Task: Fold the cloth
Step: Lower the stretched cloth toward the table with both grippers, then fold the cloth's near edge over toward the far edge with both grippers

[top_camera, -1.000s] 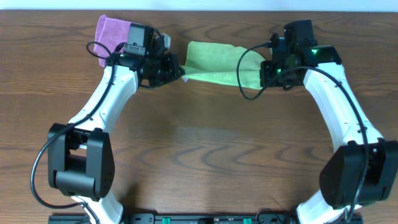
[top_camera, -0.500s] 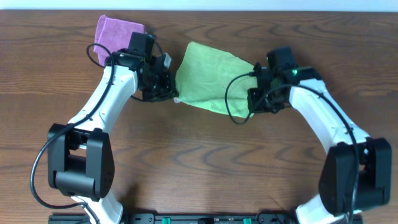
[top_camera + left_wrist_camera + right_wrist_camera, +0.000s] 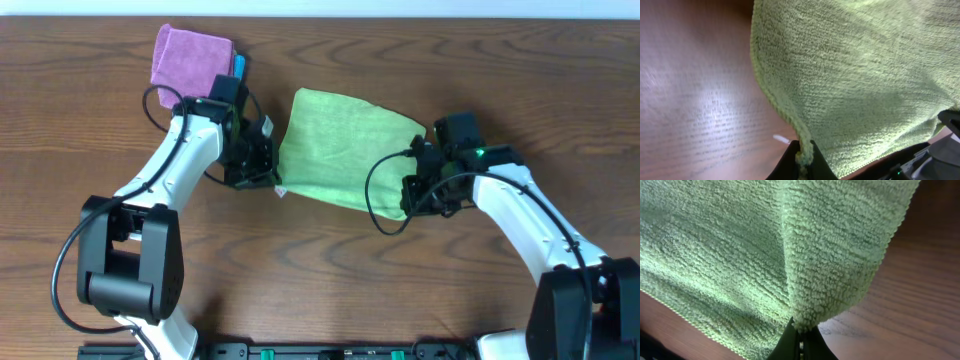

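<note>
Yellow-green cloth (image 3: 345, 150) is pinched at two corners. The left gripper (image 3: 802, 160) is clamped tight on the hemmed near-left corner. The right gripper (image 3: 800, 337) is clamped just as tight on the near-right corner, where the pile bunches into a ridge rising from the fingertips. Only the wrist views show these bites closely, since from overhead the grippers partly cover them. The wrist views in turn show little beyond cloth and wood.

Overhead, the cloth spreads as a slanted panel over the far half of the wooden table (image 3: 320, 280), about midway between its left and right edges. A purple cloth (image 3: 190, 55) lies at the far edge toward the left corner, with a blue cloth (image 3: 241, 65) peeking out at its right side.

A second ago the cloth was a narrow strip nearer the far edge. Both claws have since drawn its near edge frontward, opening it out.
</note>
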You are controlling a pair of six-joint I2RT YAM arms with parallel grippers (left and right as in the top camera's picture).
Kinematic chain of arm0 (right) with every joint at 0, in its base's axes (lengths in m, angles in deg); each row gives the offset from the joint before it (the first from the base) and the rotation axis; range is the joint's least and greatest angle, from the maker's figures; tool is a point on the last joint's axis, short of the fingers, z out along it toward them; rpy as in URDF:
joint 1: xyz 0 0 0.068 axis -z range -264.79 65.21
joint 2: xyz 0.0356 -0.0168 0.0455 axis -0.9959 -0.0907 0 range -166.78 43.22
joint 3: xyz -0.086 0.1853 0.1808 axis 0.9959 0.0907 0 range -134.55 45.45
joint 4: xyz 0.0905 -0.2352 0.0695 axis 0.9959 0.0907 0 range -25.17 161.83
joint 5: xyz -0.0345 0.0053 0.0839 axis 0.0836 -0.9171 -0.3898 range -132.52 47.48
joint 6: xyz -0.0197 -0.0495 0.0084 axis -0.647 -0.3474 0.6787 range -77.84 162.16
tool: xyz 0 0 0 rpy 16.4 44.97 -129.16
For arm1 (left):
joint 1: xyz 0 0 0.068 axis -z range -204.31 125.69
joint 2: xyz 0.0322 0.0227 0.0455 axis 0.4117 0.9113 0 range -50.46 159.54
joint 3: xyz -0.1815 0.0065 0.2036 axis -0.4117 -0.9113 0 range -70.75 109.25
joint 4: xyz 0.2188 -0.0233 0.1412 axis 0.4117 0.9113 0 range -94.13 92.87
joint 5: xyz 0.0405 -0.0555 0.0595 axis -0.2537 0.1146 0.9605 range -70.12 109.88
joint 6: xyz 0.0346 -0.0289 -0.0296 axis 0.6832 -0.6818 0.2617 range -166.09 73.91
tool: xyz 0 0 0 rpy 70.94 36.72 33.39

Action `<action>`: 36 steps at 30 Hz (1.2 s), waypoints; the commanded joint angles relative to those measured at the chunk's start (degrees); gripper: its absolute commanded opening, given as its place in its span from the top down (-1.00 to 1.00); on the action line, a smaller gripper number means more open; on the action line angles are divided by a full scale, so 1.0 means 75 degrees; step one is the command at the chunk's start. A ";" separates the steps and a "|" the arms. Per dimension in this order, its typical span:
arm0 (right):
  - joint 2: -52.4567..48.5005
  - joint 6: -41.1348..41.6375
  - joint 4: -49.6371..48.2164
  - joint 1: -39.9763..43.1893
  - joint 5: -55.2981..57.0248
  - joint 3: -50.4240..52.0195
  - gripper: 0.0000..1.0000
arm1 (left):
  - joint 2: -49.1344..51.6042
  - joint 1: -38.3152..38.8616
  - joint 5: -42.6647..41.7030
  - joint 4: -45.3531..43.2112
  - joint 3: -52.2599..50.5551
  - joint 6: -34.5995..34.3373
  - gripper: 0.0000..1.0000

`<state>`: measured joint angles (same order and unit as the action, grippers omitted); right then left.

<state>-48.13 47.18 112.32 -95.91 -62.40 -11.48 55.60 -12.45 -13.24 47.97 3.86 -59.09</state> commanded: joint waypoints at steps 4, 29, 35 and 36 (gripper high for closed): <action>0.0396 0.0073 -0.0099 -0.0032 -0.0026 0.0472 0.97 | -0.0606 -0.0023 0.0000 0.0041 -0.0650 0.0195 0.88; 0.1381 0.0988 -0.0105 -0.0020 0.0874 0.0915 0.97 | -0.2046 -0.0029 0.0038 0.0402 -0.1486 -0.0189 0.88; 0.1478 0.1253 -0.1003 -0.0020 0.1110 0.0915 0.97 | -0.2046 -0.0029 0.0041 -0.0405 -0.1486 -0.0653 0.88; 0.1478 0.1343 -0.1239 -0.0020 0.1253 0.0915 0.98 | -0.2046 -0.0029 0.0044 -0.0714 -0.1486 -0.0740 0.88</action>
<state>-37.49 54.68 104.73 -96.04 -58.73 -4.97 40.91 -12.23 -14.62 44.77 -6.98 -62.32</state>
